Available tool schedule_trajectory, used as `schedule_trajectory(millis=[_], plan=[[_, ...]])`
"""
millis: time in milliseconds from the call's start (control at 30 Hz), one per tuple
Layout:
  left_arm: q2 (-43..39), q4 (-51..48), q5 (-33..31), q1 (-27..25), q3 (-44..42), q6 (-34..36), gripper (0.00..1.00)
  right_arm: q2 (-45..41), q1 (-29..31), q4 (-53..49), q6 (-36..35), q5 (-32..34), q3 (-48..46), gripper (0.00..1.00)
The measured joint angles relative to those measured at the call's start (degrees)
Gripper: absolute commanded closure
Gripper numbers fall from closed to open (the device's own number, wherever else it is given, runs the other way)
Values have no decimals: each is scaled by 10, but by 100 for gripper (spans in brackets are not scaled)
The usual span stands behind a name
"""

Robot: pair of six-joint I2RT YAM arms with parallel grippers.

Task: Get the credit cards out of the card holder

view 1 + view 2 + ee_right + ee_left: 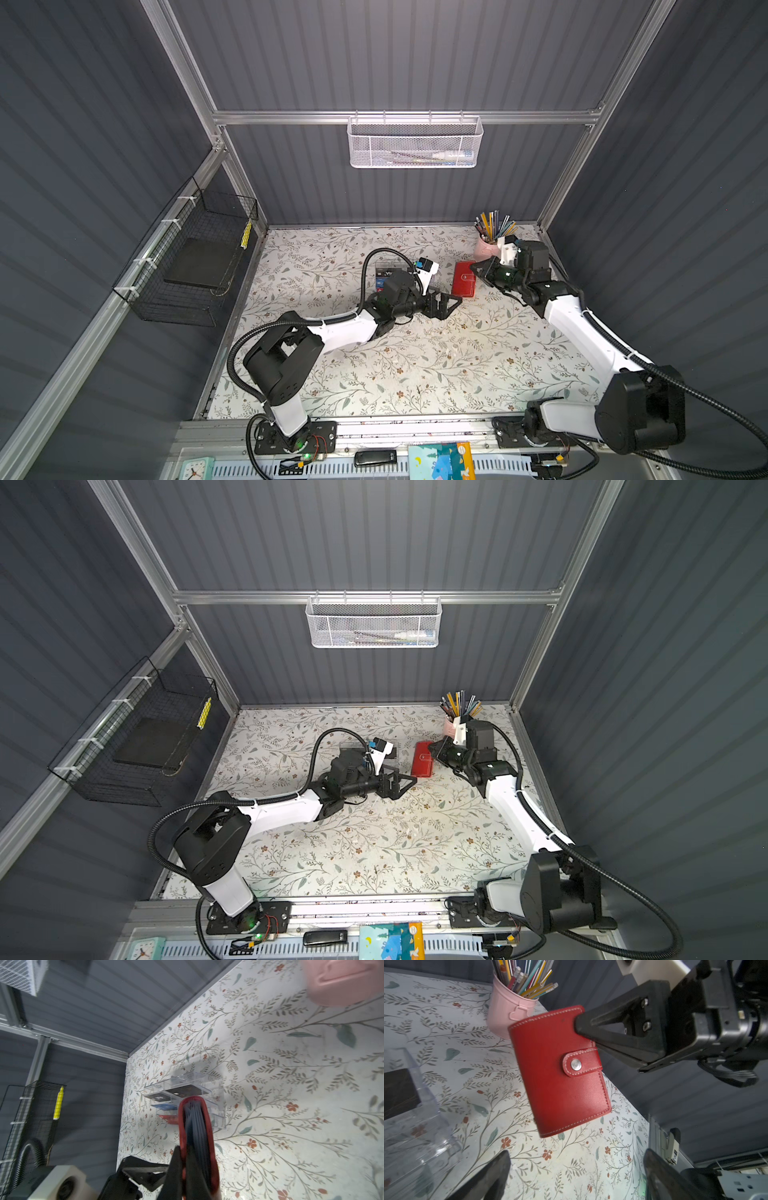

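In both top views, one red card holder (464, 278) hangs above the table, clamped by the right gripper (475, 271); the left gripper (451, 306) gapes just beside it

Left wrist: its one strap (580, 1062) is snapped shut

Right wrist: four cards (187, 1091) sit in one clear rack (216, 1118)

Smooth, stitched red-leather card holder (548, 1080)

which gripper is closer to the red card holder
Right. The right gripper is shut on the red card holder; the left gripper is open just short of it, not touching.
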Motion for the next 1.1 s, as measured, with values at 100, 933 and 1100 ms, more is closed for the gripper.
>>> schedule_trajectory(millis=[100,933,1100], plan=[[2,24,22,0,0,-2,0,0,13,-2,2,-18,17,100],[11,133,95,52,1,-32,0,2,26,29,32,-125,51,100],[20,164,109,53,2,-45,0,7,28,41,38,-132,51,100]])
